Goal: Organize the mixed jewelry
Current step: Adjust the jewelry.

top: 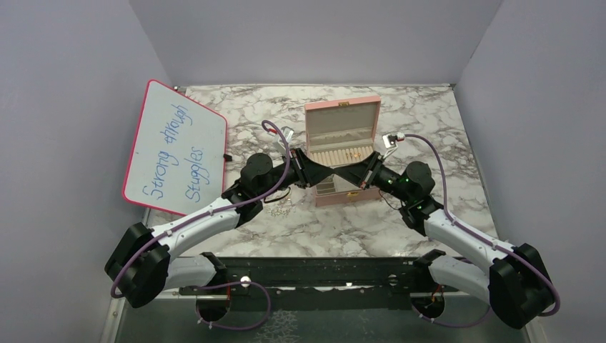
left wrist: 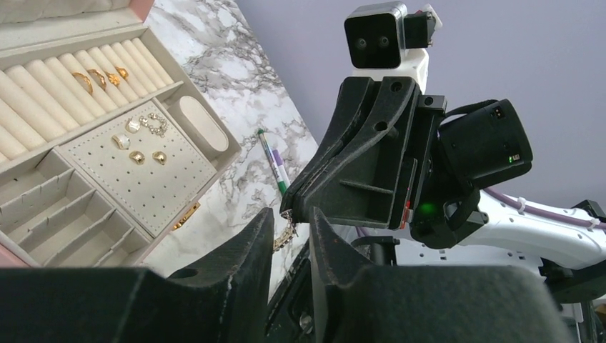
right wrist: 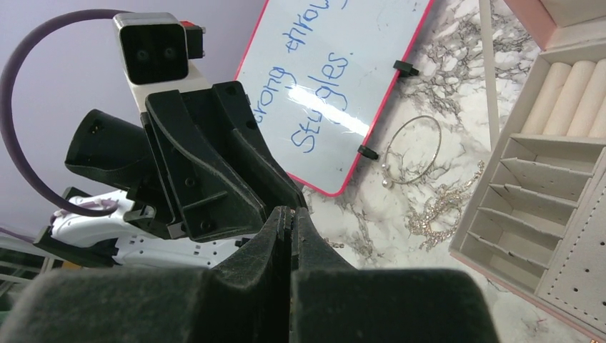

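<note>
The marble-patterned table carries an open pink box and, at its left side, a red-framed whiteboard. A thin silver hoop and a glittery chain lie between whiteboard and box. A green-and-white pen lies near a corner of the box.

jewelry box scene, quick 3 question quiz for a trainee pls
1. Multiple choice: in the open pink box, the gold rings sit A) on the ring rolls B) in the small divided trays C) in the lid.
2. True or false: the right gripper stands wide open.
3. Short answer: which writing tool lies on the marble table beside the box?
Key: 1 A. 2 False: it is shut, with a small chain piece hanging from its tips. 3 The marker pen.
</note>
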Controlling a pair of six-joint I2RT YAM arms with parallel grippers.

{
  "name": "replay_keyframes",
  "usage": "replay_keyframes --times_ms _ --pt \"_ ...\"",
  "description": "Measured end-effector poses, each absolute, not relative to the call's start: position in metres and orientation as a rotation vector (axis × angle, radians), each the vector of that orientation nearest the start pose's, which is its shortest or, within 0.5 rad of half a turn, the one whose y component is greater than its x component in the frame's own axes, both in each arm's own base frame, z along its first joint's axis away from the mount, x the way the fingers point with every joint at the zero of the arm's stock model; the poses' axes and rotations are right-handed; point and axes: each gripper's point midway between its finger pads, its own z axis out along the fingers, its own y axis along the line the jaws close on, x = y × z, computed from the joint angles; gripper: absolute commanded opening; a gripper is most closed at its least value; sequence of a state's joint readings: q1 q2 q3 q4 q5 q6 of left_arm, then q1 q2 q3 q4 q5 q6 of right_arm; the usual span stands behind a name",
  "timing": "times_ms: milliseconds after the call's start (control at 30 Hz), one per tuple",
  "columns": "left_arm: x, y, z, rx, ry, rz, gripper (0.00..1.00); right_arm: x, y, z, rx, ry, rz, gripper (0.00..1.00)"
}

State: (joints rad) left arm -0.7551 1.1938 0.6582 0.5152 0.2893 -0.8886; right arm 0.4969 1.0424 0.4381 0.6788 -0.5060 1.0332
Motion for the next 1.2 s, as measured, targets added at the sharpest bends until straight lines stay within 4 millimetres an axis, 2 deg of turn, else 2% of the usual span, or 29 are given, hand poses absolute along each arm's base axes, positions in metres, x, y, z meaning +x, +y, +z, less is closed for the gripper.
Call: replay_keyframes --times_ms 100,200,300,500,633,1033,1100,1200 --pt "0.2321 -0.3312 0.2546 0.14 1.806 -1.468 0.13 0.2377 0.2615 0.2465 0.005 1.738 1.568 0.05" --pt "0.2312 -0.3316 0.2558 0.147 1.801 -1.474 0.11 0.2377 0.2616 0.2465 0.014 1.741 1.574 0.05" --pt "0.2305 -0.332 0.2565 0.152 1.798 -1.479 0.12 0.2375 0.2618 0.2468 0.023 1.744 1.581 0.05" --pt "0.2303 -0.3321 0.2571 0.153 1.796 -1.481 0.21 0.2374 0.2618 0.2474 0.038 1.747 1.592 0.05" --pt "0.2301 -0.3322 0.2571 0.154 1.796 -1.482 0.21 0.2376 0.2618 0.2478 0.05 1.749 1.598 0.05" --pt "0.2298 -0.3323 0.2574 0.156 1.795 -1.484 0.06 0.2382 0.262 0.2475 0.072 1.756 1.61 0.05" --pt "0.2297 -0.3324 0.2575 0.157 1.795 -1.485 0.08 0.2384 0.2619 0.2477 0.078 1.757 1.613 0.05" --pt "0.2295 -0.3325 0.2578 0.159 1.794 -1.486 0.19 0.2387 0.2618 0.2479 0.085 1.757 1.614 0.05"
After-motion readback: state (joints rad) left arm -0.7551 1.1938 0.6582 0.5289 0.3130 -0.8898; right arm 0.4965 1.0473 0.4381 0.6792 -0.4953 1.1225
